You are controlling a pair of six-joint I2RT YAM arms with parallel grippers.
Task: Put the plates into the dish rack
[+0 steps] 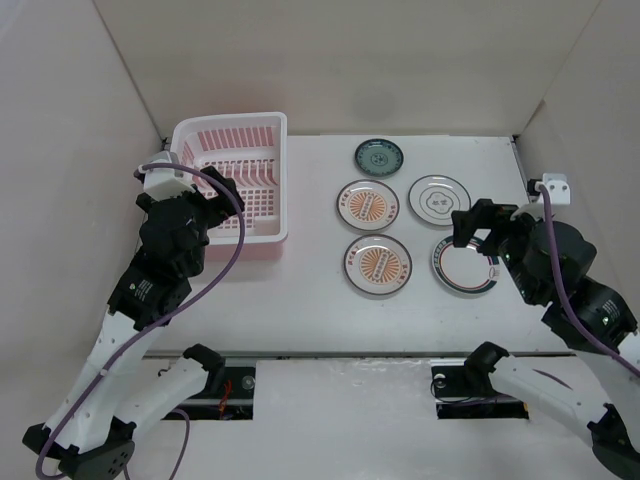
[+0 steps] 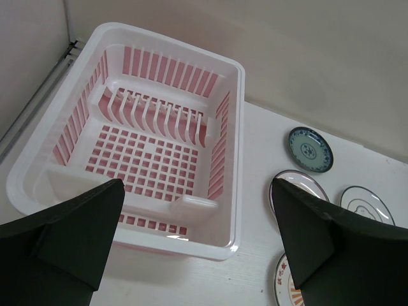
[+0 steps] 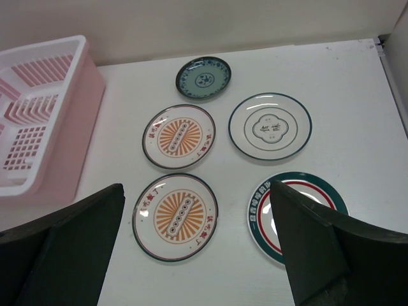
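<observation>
The pale pink dish rack point(image 1: 232, 180) stands at the far left with nothing in it; it also shows in the left wrist view point(image 2: 146, 153). Several plates lie flat to its right: a dark teal plate point(image 1: 380, 156), two orange sunburst plates point(image 1: 368, 204) point(image 1: 377, 266), a white plate with a grey rim line point(image 1: 440, 200) and a white dark-rimmed plate point(image 1: 466, 266). My left gripper point(image 1: 215, 205) is open and empty above the rack's near edge. My right gripper point(image 1: 478, 232) is open and empty above the dark-rimmed plate point(image 3: 299, 213).
Pale walls close the table point(image 1: 300, 300) on the left, back and right. A white bracket point(image 1: 555, 186) sits on my right arm. The rack fills the far left corner.
</observation>
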